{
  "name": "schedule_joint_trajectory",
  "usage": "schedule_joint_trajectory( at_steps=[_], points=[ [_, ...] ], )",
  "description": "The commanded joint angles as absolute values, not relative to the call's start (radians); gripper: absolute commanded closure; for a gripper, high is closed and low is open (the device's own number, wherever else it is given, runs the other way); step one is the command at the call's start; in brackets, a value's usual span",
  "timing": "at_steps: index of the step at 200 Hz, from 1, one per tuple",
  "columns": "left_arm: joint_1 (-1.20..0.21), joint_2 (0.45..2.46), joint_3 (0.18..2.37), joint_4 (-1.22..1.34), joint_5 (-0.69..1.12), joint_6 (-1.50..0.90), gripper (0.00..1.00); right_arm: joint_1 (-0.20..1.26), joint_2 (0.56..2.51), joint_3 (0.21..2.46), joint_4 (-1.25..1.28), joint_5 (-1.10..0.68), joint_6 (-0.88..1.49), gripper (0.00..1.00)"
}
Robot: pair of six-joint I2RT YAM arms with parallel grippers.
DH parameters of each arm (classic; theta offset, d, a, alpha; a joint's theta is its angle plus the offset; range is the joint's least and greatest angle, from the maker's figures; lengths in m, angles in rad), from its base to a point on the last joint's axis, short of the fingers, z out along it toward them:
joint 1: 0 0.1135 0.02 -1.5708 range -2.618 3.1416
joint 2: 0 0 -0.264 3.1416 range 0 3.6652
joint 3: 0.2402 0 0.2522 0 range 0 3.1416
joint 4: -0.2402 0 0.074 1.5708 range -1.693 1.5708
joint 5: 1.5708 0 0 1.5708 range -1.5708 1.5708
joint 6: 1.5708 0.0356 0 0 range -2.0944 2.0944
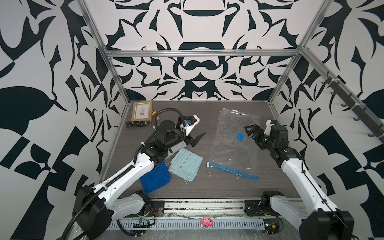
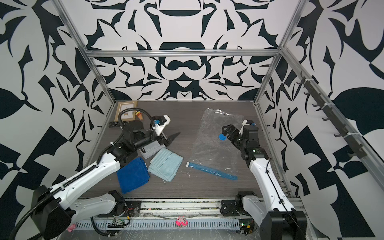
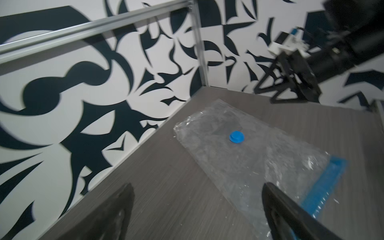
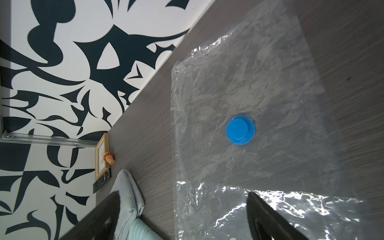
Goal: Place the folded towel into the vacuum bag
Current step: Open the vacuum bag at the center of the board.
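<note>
A light blue folded towel (image 1: 186,164) (image 2: 166,164) lies flat left of centre on the table. To its right the clear vacuum bag (image 1: 234,149) (image 2: 214,149) lies flat, with its round blue valve cap (image 1: 240,137) (image 4: 240,129) facing up and its blue zip strip (image 1: 234,171) (image 3: 326,187) at the near end. My left gripper (image 1: 198,139) (image 3: 197,191) hovers open just behind the towel, with nothing between its fingers. Over the bag's right edge near the valve, my right gripper (image 1: 250,132) (image 4: 182,199) is open and holds nothing.
A dark blue towel (image 1: 154,178) lies at the front left, partly under the left arm. A grey towel (image 2: 150,150) lies behind the light blue one. A picture frame (image 1: 142,111), a remote (image 1: 138,124) and a small toy (image 2: 139,115) sit in the back left corner.
</note>
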State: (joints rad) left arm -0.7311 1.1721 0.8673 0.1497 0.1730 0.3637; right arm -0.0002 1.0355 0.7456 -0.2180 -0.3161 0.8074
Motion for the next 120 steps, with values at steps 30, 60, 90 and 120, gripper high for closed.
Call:
schedule_joint_trajectory(
  at_steps=[30, 60, 90, 120],
  points=[
    [-0.9, 1.267, 0.85, 0.075, 0.169, 0.569, 0.01, -0.002, 1.139, 0.833, -0.302, -0.425, 0.77, 0.06],
    [-0.978, 1.371, 0.854, 0.058, 0.164, 0.598, 0.01, -0.004, 1.158, 0.824, -0.309, -0.421, 0.805, 0.06],
    [-1.068, 1.475, 0.856, 0.043, 0.123, 0.686, 0.01, -0.028, 1.159, 0.811, -0.347, -0.373, 0.895, 0.07],
    [-1.137, 1.596, 0.867, 0.104, 0.027, 0.741, 0.01, -0.069, 1.165, 0.786, -0.303, -0.401, 0.965, 0.08]
  ],
)
